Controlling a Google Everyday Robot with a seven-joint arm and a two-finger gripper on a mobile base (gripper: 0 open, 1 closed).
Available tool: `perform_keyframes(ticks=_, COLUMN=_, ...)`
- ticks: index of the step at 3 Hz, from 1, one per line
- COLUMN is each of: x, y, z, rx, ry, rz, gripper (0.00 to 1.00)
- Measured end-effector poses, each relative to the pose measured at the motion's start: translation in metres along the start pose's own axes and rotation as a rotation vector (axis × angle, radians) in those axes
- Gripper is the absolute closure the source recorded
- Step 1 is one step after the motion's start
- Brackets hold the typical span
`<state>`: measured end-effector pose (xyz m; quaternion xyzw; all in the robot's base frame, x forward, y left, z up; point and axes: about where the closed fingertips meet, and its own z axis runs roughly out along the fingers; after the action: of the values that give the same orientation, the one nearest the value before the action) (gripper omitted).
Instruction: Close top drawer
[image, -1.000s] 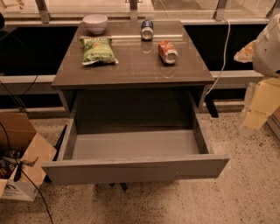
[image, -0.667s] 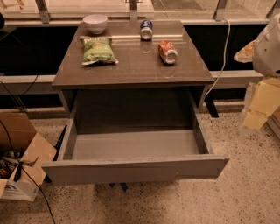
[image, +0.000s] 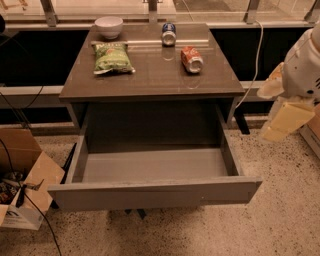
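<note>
Only the arm had shifted from a second before: top drawer (image: 155, 194) and clutter sat as they were. Drawer was pulled far out of the cabinet, its plain front well forward of the surface (image: 150, 80) edge, lighter grey inside showing. Pincer (image: 284, 120) hung off to the right of the cabinet, well apart from the drawer and touching nothing. It seemed to carry nothing, and it was partly open, but whether it was closing I could not tell. On the surface were a green chip bag (image: 113, 57), white bowl (image: 109, 26), blue can (image: 169, 33) and orange can (image: 191, 59), none in the way. Cardboard box (image: 25, 175) sat on the floor at left, near the drawer's corner. Progress was basically zero — no contact with the front yet. Left to do, by my reckoning: bring the pincer round to the front panel and push it straight in until flush.
</note>
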<state>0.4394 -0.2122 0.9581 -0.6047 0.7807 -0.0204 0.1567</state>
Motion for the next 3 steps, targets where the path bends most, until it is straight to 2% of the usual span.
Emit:
perform_keyframes(ticks=1, x=0.010, y=0.006, z=0.032, rx=-0.063, ry=-0.011, rz=0.008, gripper=0.59)
perform_keyframes(ticks=2, x=0.029, y=0.018, z=0.088, rx=-0.140, ry=0.005, rz=0.022, gripper=0.90)
perform_keyframes(ticks=3, x=0.043, y=0.027, z=0.125, rx=-0.198, ry=0.006, rz=0.023, gripper=1.00)
